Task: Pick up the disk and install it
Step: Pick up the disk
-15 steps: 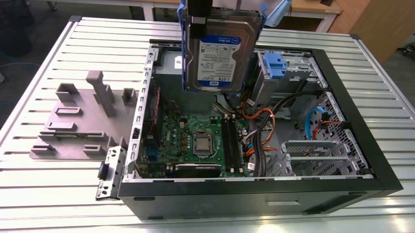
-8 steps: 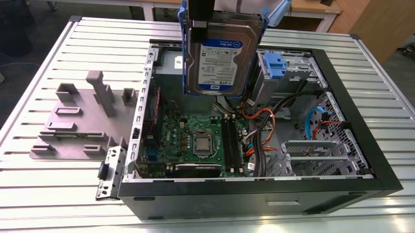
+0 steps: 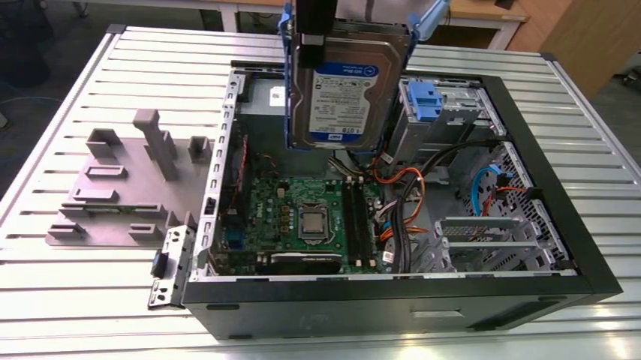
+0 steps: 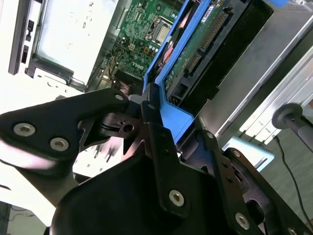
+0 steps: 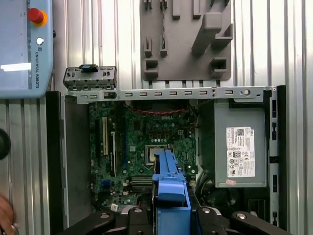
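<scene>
Gripping the disk (image 3: 346, 82) by its blue carrier rail, gripper (image 4: 168, 117) closed tight on the rail edge. Disk hangs upright above the open computer case (image 3: 401, 300), over the motherboard (image 3: 300, 217), label side showing in the exterior view. Grey holder block (image 3: 120, 187) on table (image 3: 90, 300), beside case, exterior view's left.

A: The disk (image 3: 346, 82) is showing a dull silver metal face under a glossy paper label, and its carrier rail (image 5: 170, 193) is looking like smooth blue plastic.

B: The worktop (image 3: 80, 300) is gleaming as ribbed bare metal. The grey holder block (image 3: 110, 202) is looking like matt plastic, and the gripper (image 4: 146, 105) is showing a matt black finish.
</scene>
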`<action>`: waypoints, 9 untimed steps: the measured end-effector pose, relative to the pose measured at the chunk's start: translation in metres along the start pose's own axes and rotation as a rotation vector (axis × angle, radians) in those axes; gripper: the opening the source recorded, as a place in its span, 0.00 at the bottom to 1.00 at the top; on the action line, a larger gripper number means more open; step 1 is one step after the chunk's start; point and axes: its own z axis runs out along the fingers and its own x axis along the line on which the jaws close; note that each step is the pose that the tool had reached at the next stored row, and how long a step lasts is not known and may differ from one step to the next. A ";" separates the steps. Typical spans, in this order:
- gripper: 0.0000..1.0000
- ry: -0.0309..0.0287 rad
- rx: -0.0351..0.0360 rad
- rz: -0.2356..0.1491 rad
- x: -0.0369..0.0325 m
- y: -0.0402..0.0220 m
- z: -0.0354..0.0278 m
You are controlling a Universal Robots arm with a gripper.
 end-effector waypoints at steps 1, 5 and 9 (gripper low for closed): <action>0.36 0.0000 0.0000 0.000 -0.0001 -0.0021 0.0001; 0.36 0.0000 0.0000 0.000 -0.0005 -0.0111 0.0002; 0.36 0.0000 0.0000 0.000 -0.0008 -0.0194 0.0003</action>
